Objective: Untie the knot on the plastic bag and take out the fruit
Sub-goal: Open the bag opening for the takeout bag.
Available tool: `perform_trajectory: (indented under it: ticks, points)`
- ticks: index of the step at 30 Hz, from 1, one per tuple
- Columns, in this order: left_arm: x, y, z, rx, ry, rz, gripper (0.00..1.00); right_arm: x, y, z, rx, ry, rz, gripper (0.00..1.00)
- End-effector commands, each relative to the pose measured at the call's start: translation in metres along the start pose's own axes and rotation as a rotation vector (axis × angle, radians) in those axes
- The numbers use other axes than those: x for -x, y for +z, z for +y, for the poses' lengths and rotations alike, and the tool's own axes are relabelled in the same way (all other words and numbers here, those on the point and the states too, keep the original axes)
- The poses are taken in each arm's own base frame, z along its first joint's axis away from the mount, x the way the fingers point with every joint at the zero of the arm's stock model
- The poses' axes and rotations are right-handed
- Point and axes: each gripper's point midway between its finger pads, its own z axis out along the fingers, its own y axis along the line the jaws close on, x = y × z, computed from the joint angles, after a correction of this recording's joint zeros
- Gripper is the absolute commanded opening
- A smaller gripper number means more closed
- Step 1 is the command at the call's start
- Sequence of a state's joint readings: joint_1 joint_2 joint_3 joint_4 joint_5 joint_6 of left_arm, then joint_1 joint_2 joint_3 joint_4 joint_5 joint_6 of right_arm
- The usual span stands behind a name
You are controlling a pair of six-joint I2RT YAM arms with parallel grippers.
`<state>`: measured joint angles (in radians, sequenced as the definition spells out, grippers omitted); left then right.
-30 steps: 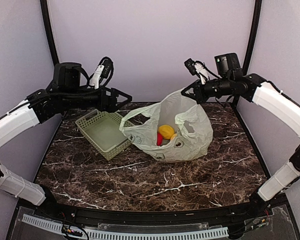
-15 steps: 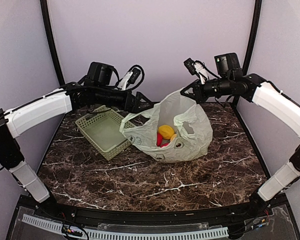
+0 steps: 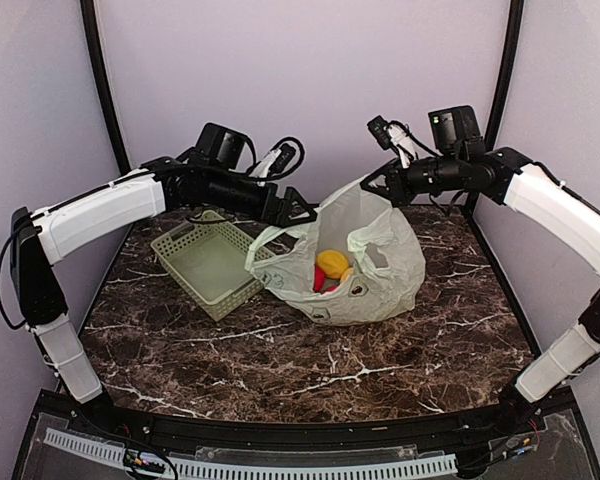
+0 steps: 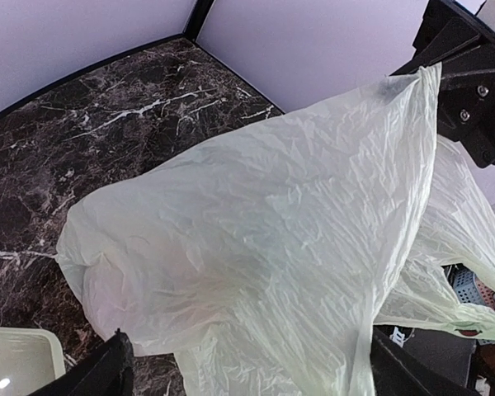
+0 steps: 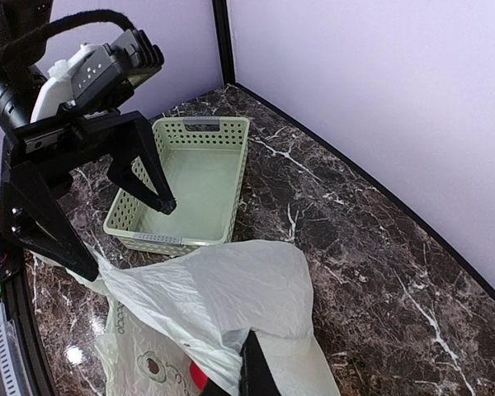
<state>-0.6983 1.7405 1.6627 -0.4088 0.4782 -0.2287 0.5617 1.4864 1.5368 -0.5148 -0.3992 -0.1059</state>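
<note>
The right hand (image 3: 378, 187) is pressing its fingers together on the top edge of the plastic bag (image 3: 385, 265), clamping the thin film and holding it up off the surface (image 3: 280, 360), so the bag is hanging below that hand like a slack tent. Across from it, on the bag's far side, the left hand (image 3: 305, 212) is hovering with its fingers spread wide and nothing between them. It is just beside the bag's upper film, and whether it is touching cannot be told. Just below the left hand a loop handle (image 3: 268, 238) is lying free and open. No knot is showing anywhere along the top, so the untying is looking finished. Lower down, between the two hands, the mouth is gaping and the fruit (image 3: 329, 266) is sitting inside the bag, a yellow-orange piece with a red one tucked beside it. A third, peach-orange piece is showing beside the yellow-orange one. Out past the left hand, on its own side, a pale green basket (image 3: 205, 262) is standing on the surface. The reaching in and lifting out is what is remaining, since no fruit is lying outside the bag yet.
</note>
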Motion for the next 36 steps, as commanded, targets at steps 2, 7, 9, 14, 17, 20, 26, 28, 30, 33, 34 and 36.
perform_trajectory:
  ticks: [2,7,9,14,17,20,26,28,30,33,34,36]
  points:
    - [-0.008,0.001,-0.002,0.019,0.019,0.058,0.82,0.009,0.000,-0.002,-0.028,-0.017,-0.042,0.00]
    - [-0.014,0.003,-0.011,-0.015,0.030,0.076,0.42,0.010,0.000,-0.008,-0.057,-0.012,-0.043,0.00]
    - [-0.013,0.001,-0.016,-0.034,0.031,0.064,0.29,0.010,0.000,-0.009,-0.065,-0.008,-0.043,0.00]
    - [-0.013,-0.006,-0.025,-0.079,0.029,0.031,0.06,0.011,-0.003,-0.011,-0.081,0.005,-0.046,0.06]
    - [-0.013,-0.010,-0.021,-0.044,0.037,0.008,0.01,0.018,-0.012,-0.007,-0.079,0.017,-0.064,0.45]
    - [-0.010,-0.017,-0.013,0.015,0.041,-0.015,0.01,0.031,-0.026,0.006,-0.045,0.030,-0.095,0.75]
    - [-0.004,-0.018,-0.001,0.087,0.031,-0.047,0.01,0.053,-0.042,0.049,0.018,-0.011,-0.142,0.86]
    - [-0.002,-0.016,0.000,0.089,0.026,-0.054,0.01,0.057,-0.042,0.069,0.066,-0.037,-0.149,0.84]
    - [-0.001,-0.015,0.003,0.097,0.022,-0.060,0.01,0.059,-0.038,0.091,0.117,-0.058,-0.147,0.78]
    - [0.000,-0.015,0.006,0.111,0.018,-0.068,0.01,0.053,-0.024,0.112,0.167,-0.059,-0.111,0.64]
    - [0.000,-0.015,0.007,0.113,0.018,-0.072,0.01,0.050,-0.018,0.115,0.169,-0.051,-0.094,0.62]
    - [0.001,-0.017,0.006,0.109,0.018,-0.081,0.01,0.038,0.001,0.113,0.156,0.005,-0.033,0.59]
